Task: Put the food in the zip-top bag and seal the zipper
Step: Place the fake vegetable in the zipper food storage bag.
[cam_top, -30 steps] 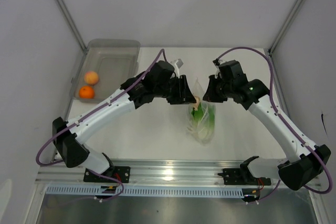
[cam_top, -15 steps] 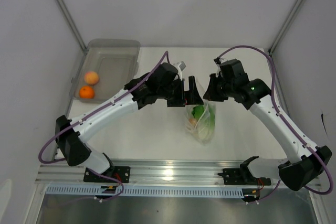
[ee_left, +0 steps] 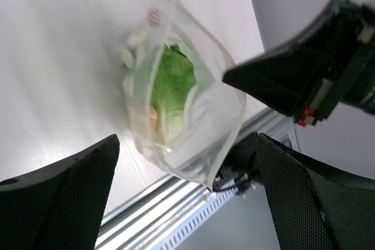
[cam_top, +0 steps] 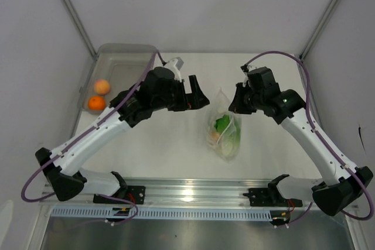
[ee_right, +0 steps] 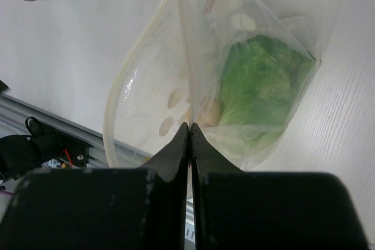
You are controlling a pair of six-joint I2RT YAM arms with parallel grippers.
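Left gripper is spread wide just left of the zip-top bag. Right gripper pinches its right rim; lettuce and beige lump inside, 2 oranges sit in the far-left bin.

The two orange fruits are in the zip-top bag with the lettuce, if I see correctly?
Not quite: the two orange fruits lie in the grey bin, as the top external view shows. The lettuce is in the zip-top bag.

Overhead view looks down; 2 close wrist views share the bag.
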